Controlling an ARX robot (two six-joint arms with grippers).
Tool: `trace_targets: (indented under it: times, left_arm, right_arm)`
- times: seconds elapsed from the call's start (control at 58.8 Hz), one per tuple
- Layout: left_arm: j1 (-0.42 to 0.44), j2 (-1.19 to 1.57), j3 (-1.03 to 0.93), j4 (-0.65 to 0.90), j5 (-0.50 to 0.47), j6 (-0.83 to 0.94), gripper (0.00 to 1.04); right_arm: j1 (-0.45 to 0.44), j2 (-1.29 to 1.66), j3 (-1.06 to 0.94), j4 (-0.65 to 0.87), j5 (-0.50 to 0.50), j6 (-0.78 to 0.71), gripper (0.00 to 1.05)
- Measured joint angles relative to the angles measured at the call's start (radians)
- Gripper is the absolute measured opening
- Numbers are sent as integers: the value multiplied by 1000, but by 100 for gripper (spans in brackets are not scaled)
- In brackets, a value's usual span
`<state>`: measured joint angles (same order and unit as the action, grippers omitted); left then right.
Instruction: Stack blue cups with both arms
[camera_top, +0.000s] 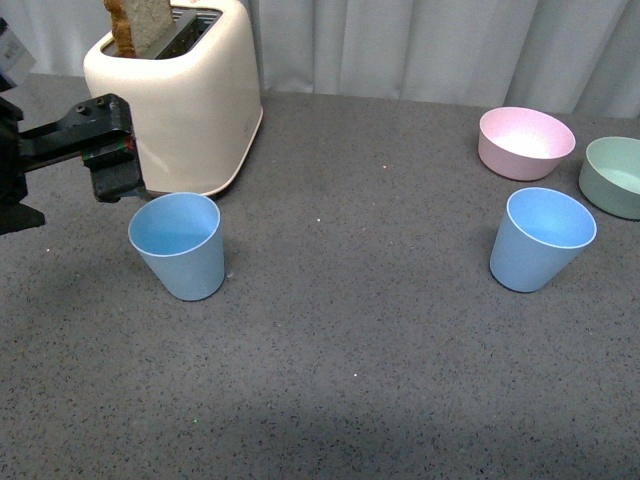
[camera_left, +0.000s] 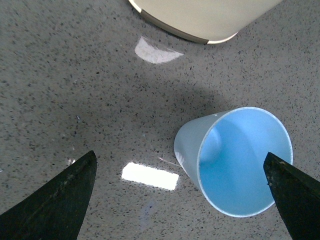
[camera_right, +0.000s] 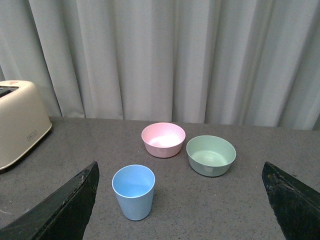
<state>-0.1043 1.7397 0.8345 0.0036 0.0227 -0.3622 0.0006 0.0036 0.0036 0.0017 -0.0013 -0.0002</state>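
Note:
Two light blue cups stand upright and apart on the grey table. The left cup (camera_top: 178, 245) is in front of the toaster; it also shows in the left wrist view (camera_left: 235, 160). The right cup (camera_top: 540, 238) is near the bowls and shows in the right wrist view (camera_right: 133, 191). My left gripper (camera_top: 110, 150) is open, above and just left of the left cup; in its wrist view (camera_left: 182, 200) the cup lies toward one finger. My right gripper (camera_right: 180, 200) is open and empty, well back from the right cup, and is out of the front view.
A cream toaster (camera_top: 185, 95) with bread in its slot stands behind the left cup. A pink bowl (camera_top: 525, 142) and a green bowl (camera_top: 615, 176) sit at the back right. A grey curtain hangs behind the table.

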Motion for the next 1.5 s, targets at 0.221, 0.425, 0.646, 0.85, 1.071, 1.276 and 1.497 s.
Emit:
trace_targets:
  times: [0.221, 0.425, 0.646, 0.85, 1.071, 1.276, 1.497]
  left_arm:
    - [-16, 109, 111, -92, 12, -17, 98]
    - [-23, 190, 160, -150, 23, -22, 98]
    - [-32, 212, 191, -183, 26, -27, 71]
    - [-42, 212, 203, -201, 28, -27, 38]
    - [-57, 206, 208, -246, 27, -23, 6]
    - [-131, 204, 276, -299, 13, -22, 4]
    - [-288, 330, 477, -364, -34, -45, 4]
  right_arm:
    - [0, 0, 0, 0, 0, 0, 95]
    - [0, 0, 0, 0, 0, 0, 95]
    - [0, 0, 0, 0, 0, 0, 95]
    - [0, 0, 0, 0, 0, 0, 95]
    - [0, 0, 0, 0, 0, 0, 95]
    - [0, 0, 0, 0, 0, 0, 95]
    - [0, 0, 0, 0, 0, 0, 95]
